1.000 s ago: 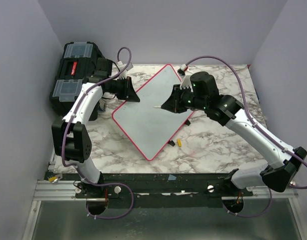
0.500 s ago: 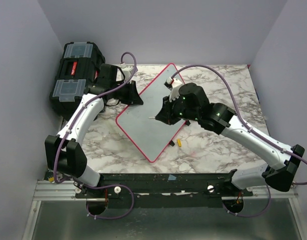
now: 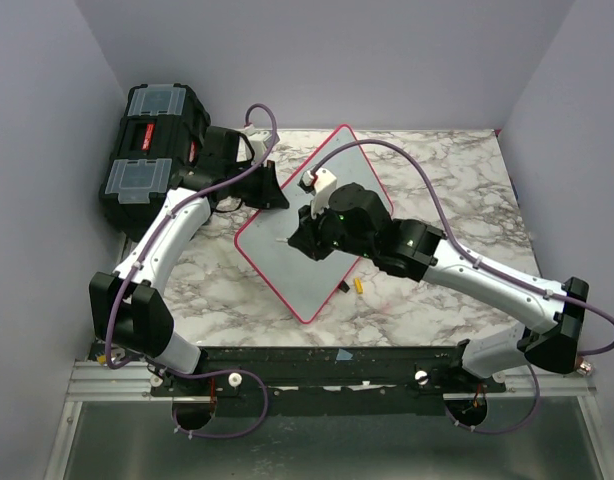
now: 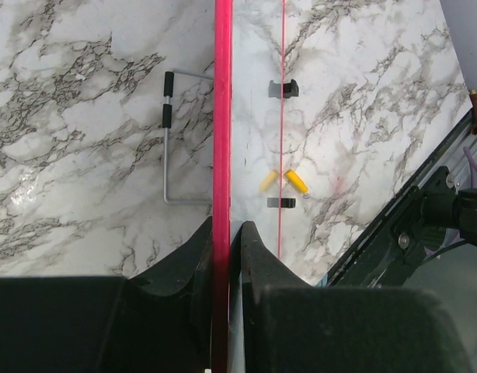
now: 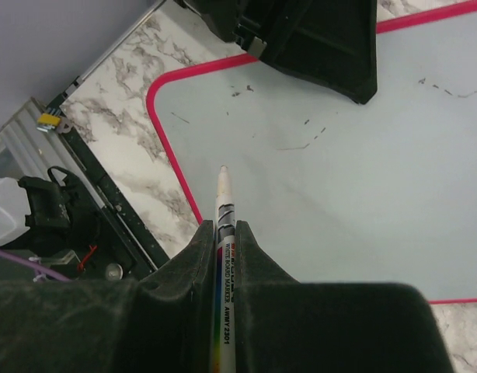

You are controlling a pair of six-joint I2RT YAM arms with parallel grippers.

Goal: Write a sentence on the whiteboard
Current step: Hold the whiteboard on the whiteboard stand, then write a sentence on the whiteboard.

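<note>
Over the middle of the marble table [image 3: 437, 170], the whiteboard [image 3: 292, 275] lies cornerwise. Its pink frame is pinched at the far-left edge between the closed jaws of the left gripper [image 3: 271, 196]. The right gripper [image 5: 223, 230] is the one above the writing surface, clamped tight on a marker [image 5: 222, 198]. The marker's long axis points toward the board's left corner, with most of the bare white lying to the tip's right. Whether the tip touches is unclear. None of the sentence shows yet, so writing likely starts from this corner.

Robot lab test cell: plain lilac enclosure walls [image 3: 317, 60], marble-look tabletop [image 3: 457, 170], alu rail [image 3: 117, 378] at near edge, black toolbox [image 3: 152, 140].
</note>
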